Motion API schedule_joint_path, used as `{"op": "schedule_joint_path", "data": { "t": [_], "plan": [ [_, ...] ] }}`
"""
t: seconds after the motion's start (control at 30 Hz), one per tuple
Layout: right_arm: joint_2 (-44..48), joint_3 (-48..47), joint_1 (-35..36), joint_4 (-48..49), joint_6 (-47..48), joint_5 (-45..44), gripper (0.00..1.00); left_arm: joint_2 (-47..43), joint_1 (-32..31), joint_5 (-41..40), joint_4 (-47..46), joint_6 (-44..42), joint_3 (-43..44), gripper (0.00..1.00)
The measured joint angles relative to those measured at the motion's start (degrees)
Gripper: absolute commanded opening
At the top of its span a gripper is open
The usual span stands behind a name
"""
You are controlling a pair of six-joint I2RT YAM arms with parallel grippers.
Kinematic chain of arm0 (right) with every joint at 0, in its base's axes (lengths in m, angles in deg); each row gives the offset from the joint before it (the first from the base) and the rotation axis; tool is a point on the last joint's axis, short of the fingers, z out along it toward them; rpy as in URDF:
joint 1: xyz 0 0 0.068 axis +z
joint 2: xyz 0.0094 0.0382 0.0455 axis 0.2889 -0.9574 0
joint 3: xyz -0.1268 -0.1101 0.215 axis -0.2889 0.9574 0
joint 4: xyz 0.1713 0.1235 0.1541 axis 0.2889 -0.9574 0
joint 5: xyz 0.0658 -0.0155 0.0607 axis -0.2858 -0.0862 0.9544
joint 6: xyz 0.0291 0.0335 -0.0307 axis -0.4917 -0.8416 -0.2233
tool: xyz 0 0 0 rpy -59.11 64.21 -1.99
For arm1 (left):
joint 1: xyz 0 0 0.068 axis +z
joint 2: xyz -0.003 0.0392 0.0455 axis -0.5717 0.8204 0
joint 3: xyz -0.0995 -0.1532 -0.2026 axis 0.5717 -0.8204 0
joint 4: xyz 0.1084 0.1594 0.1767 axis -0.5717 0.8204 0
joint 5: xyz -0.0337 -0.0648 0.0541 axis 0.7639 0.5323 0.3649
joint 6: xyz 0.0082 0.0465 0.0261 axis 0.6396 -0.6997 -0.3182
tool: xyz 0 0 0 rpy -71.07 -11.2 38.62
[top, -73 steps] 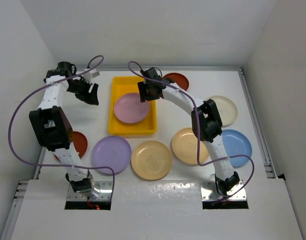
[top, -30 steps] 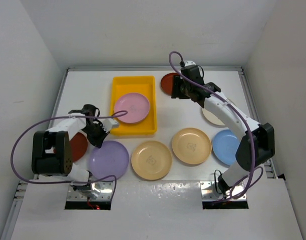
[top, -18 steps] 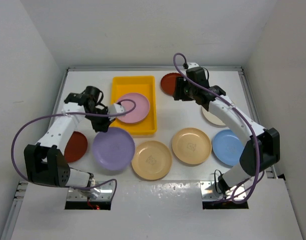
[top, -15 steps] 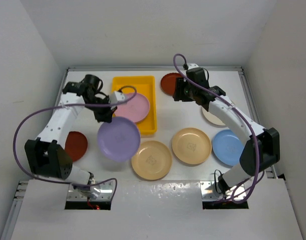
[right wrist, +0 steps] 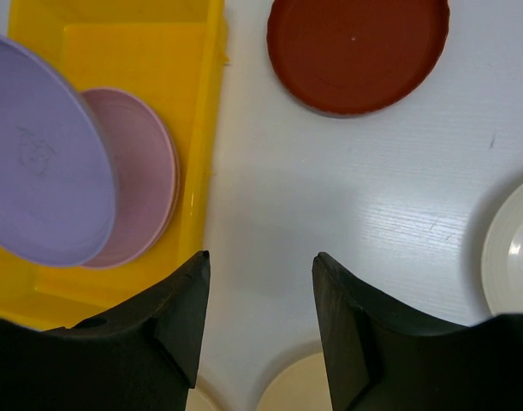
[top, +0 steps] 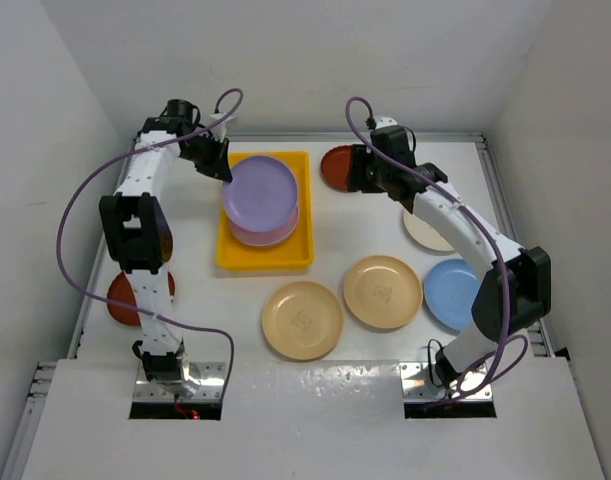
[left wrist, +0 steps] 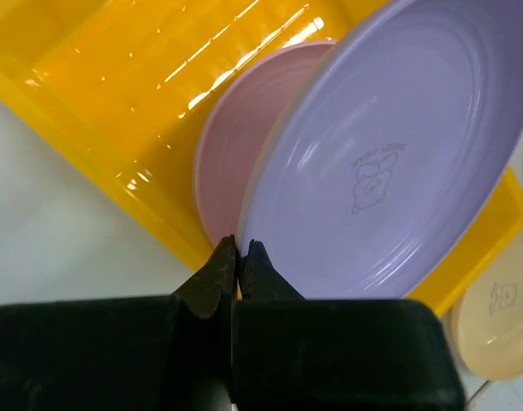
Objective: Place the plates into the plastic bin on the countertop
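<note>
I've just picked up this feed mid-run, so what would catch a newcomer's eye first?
First the purple plate, pinched by its edge in the left gripper and held tilted above the pink plate that lies in the yellow bin. Next the right gripper, open and empty over the white table beside the bin, close to a dark red plate.

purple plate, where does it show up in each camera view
Top external: purple plate upper left of centre, over the yellow bin.
Left wrist: fills the right half, rim in the left claw.
Right wrist: far left edge.
Shared landmark: pink plate in the bin, partly behind it.
</note>
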Motion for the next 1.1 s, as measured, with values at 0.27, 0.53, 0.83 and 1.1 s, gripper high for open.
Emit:
{"op": "schedule_joint_path", "data": {
  "t": [0.27,0.53,0.83,1.1],
  "plan": [
    [-1.2,-1.4,-0.1,-1.5,-0.2,-2.4,0.51,6.3,-0.1,-2.4,-1.4,6.0,0.9,0.00],
    [-1.6,-1.5,-0.3,-3.0,-1.0,-2.9,0.51,6.3,-2.4,-8.7,-3.6,5.7,-1.9,0.04],
    [-1.6,-1.5,-0.3,-4.8,-1.3,-3.0,0.56,6.3,-4.2,-12.8,-3.7,4.4,-3.5,0.46],
    [-0.9,0.9,-0.4,-6.8,-1.5,-3.7,0.58,6.3,-4.6,-15.1,-3.9,3.7,-3.4,0.49]
  ]
}}
